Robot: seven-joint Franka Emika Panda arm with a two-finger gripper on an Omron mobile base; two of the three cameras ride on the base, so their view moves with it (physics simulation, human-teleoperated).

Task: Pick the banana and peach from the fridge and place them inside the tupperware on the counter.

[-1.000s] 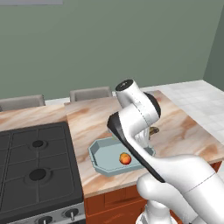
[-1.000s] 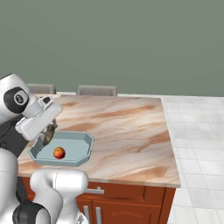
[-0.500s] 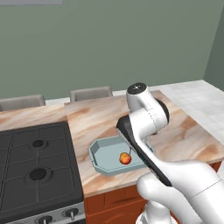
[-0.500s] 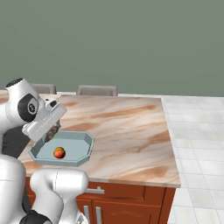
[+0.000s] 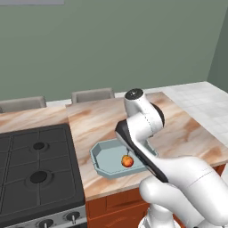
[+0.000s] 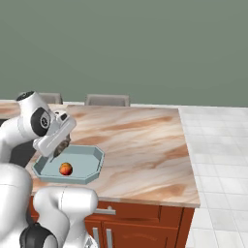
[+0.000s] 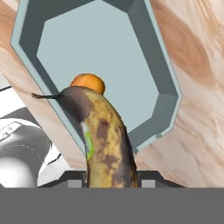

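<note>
My gripper (image 7: 109, 176) is shut on the banana (image 7: 105, 140), a brown-spotted yellow fruit with a dark stem end that sticks out in front of the hand. It hangs over the pale blue-grey tupperware (image 7: 100, 48), above its near rim. The orange-red peach (image 7: 87, 82) lies inside the tupperware, just past the banana's tip. In the right base view the gripper (image 6: 59, 145) hovers over the left part of the tupperware (image 6: 92, 162), with the peach (image 6: 66, 168) below it. From the left base, my arm covers part of the tupperware (image 5: 104, 158) but not the peach (image 5: 127, 161). The fridge is out of view.
The tupperware sits near the front of the marbled counter (image 6: 145, 140). A black gas stovetop (image 5: 35, 164) lies left of it. Two grey chair backs (image 5: 91, 95) stand behind the counter. White floor tiles (image 6: 218, 145) run along the counter's right side.
The arm's upper links have swung a little to the right and the hand with the banana has shifted slightly further over the tupperware. The peach has not moved.
</note>
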